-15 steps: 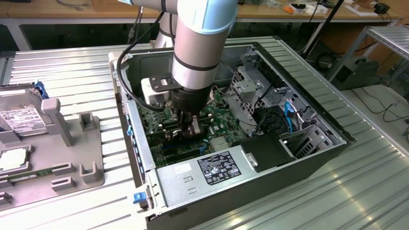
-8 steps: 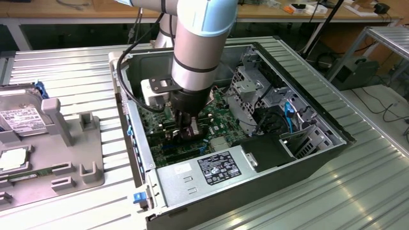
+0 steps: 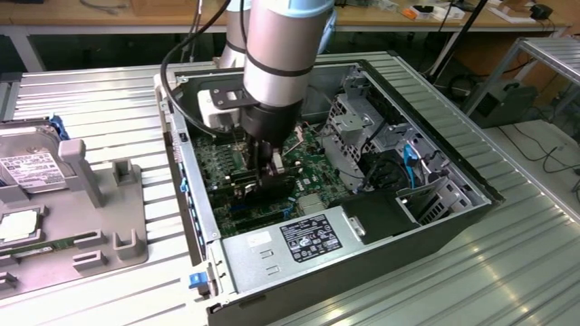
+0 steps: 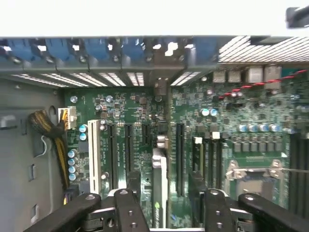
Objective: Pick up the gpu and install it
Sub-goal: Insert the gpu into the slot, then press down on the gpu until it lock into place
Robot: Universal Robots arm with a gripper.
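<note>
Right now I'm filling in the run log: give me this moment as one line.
tool: open, inside computer case | gpu: upright on motherboard, between tool's fingers, unclamped

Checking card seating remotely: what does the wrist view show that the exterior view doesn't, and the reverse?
Wrist view: the gpu standing on edge in a motherboard slot, between the open fingers, which stand apart from it. Exterior view: the arm reaching into the computer case, the power supply, and a hard drive outside. Both: the green motherboard.
</note>
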